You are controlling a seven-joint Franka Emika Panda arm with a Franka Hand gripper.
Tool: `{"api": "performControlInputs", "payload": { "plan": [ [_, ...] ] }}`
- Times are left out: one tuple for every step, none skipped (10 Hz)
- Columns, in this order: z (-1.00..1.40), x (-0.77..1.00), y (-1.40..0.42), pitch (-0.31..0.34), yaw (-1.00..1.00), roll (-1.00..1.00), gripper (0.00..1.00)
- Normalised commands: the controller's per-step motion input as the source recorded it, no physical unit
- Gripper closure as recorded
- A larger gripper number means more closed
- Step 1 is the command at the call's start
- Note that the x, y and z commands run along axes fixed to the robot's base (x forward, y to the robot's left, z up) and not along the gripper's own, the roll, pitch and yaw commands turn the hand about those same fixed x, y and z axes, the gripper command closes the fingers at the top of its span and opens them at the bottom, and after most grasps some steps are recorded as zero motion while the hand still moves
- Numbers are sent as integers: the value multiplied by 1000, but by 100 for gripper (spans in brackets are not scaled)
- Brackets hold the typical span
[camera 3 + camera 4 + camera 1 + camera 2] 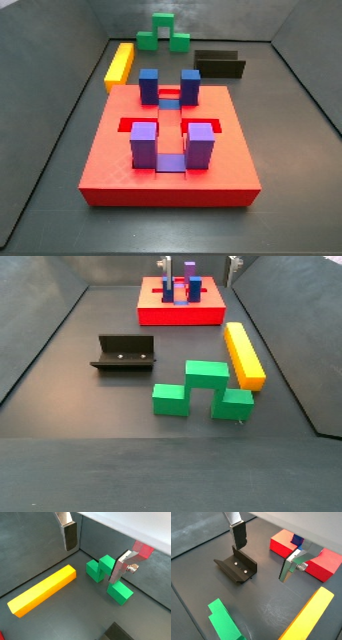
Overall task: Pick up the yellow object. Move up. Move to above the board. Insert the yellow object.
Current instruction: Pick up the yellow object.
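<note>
The yellow object (243, 354) is a long yellow-orange bar lying flat on the dark floor, beside the green stepped block (201, 388). It also shows in both wrist views (43, 591) (311, 619) and in a side view (120, 64). The board (171, 172) is a big red slab, seen too in a side view (151, 311) and a wrist view (326, 564). My gripper (92, 559) (262, 561) hangs high above the floor, wide open and empty, between the fixture (238, 567) and the bar. It is well apart from the bar.
Blue blocks (148, 85) and purple blocks (143, 145) stand in the board's recesses. The green block (107, 576) lies next to the bar. The fixture (124, 353) stands left of the green block. Grey walls ring the floor.
</note>
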Motion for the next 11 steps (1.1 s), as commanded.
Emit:
{"api": "performControlInputs", "payload": {
  "plan": [
    [-369,-326,-620,-11,166,89,0],
    [-620,-651,-580,-20,203,44,0],
    [-731,-1000,-103,-104,40,-71,0],
    [-686,-1000,14,-147,0,-81,0],
    [-691,-1000,49,-176,0,-70,0],
    [-680,-1000,9,-206,0,-53,0],
    [-637,-723,-394,-131,94,99,0],
    [-594,-569,-523,-110,177,150,0],
    [-537,-574,-500,-100,169,156,0],
    [-314,-400,-403,-89,160,127,0],
    [-63,0,-6,-73,120,100,0]
  ]
}}
